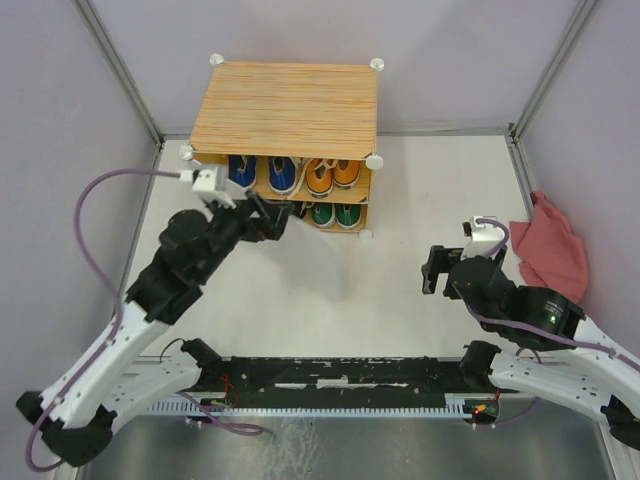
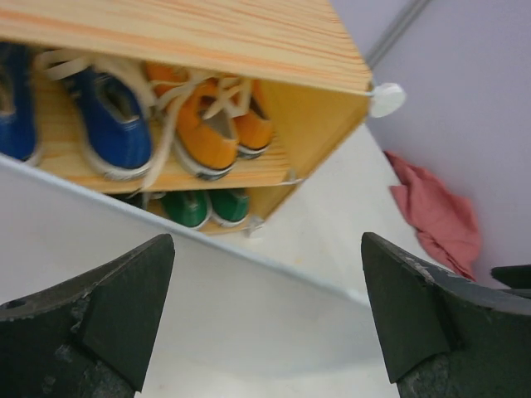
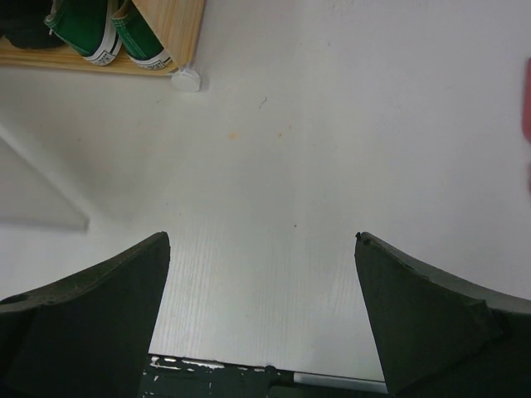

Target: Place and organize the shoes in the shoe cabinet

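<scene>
Left pincer (image 1: 268,215) gapes wide, empty, just in front of the shoe cabinet (image 1: 285,105); shoes (image 2: 207,137) sit shelved inside it. Stowing looks finished; next likely calls for swinging the door (image 2: 249,332) shut.

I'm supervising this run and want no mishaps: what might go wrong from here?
1. White laces of the blue shoe and orange shoes spill over the upper shelf edge. The open white door might pinch them if it is swung shut.
2. The left jaws stand open close to the cabinet front. A careless nudge could shift the cabinet or disturb the shoes.
</scene>
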Action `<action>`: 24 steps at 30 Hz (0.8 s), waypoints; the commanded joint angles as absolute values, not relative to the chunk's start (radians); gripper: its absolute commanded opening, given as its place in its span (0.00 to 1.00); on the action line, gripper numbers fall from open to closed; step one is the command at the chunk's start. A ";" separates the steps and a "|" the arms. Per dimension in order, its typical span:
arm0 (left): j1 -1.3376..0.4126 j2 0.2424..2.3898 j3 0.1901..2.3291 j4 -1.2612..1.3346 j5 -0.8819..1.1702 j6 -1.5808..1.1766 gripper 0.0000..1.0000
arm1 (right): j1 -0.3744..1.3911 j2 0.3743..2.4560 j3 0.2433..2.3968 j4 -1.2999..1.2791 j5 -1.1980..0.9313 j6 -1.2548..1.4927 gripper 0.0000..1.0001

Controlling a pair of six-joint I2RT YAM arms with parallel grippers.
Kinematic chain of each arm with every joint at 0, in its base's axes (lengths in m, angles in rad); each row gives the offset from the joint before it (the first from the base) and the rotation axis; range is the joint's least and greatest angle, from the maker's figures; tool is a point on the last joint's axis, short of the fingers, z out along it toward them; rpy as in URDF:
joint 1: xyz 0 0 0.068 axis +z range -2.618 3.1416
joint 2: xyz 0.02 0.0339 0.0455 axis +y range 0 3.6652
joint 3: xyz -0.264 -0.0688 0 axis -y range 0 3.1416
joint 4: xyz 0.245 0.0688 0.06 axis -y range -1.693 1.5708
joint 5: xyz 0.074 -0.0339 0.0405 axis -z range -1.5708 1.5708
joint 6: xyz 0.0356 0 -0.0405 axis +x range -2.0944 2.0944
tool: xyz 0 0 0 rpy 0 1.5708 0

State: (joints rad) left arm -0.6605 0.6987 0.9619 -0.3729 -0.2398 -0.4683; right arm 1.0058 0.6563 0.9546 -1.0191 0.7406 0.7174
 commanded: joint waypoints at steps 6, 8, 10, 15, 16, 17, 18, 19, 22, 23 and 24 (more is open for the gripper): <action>-0.661 0.987 1.020 0.141 0.011 -0.494 0.99 | 1.004 0.739 0.978 -0.978 0.661 0.664 0.99; -0.661 0.987 1.001 0.146 0.000 -0.482 0.99 | 1.004 0.746 0.976 -0.956 0.651 0.655 0.99; -0.661 0.977 0.979 0.140 -0.012 -0.468 0.99 | 1.004 0.753 0.974 -0.934 0.638 0.652 0.99; -0.661 0.952 0.972 0.094 -0.031 -0.437 0.99 | 1.004 0.814 1.010 -0.891 0.576 0.655 0.99; -0.661 0.951 0.980 0.072 -0.035 -0.428 0.99 | 1.005 0.831 1.023 -0.890 0.569 0.657 0.99; -0.661 0.952 0.987 0.044 -0.038 -0.420 0.99 | 1.004 0.851 1.044 -0.894 0.566 0.659 0.99; -0.661 0.951 0.994 0.017 -0.037 -0.412 0.99 | 1.005 0.875 1.056 -0.901 0.568 0.662 0.99; -0.661 0.951 0.999 -0.012 -0.036 -0.406 0.99 | 1.004 0.890 1.066 -0.908 0.573 0.663 0.99; -0.661 0.926 0.990 -0.098 -0.018 -0.390 0.99 | 1.005 0.928 1.079 -0.922 0.603 0.684 0.99; -0.661 0.913 0.984 -0.128 -0.017 -0.385 0.99 | 1.004 0.939 1.080 -0.924 0.615 0.695 0.99; -0.661 0.900 0.975 -0.154 -0.016 -0.378 0.99 | 1.005 0.948 1.083 -0.927 0.618 0.699 0.99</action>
State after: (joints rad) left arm -0.6613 0.9550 0.9710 -0.0471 -0.0238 -0.4416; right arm 1.0058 0.9272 1.0344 -0.9360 0.5842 0.6712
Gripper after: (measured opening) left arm 0.992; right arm 0.990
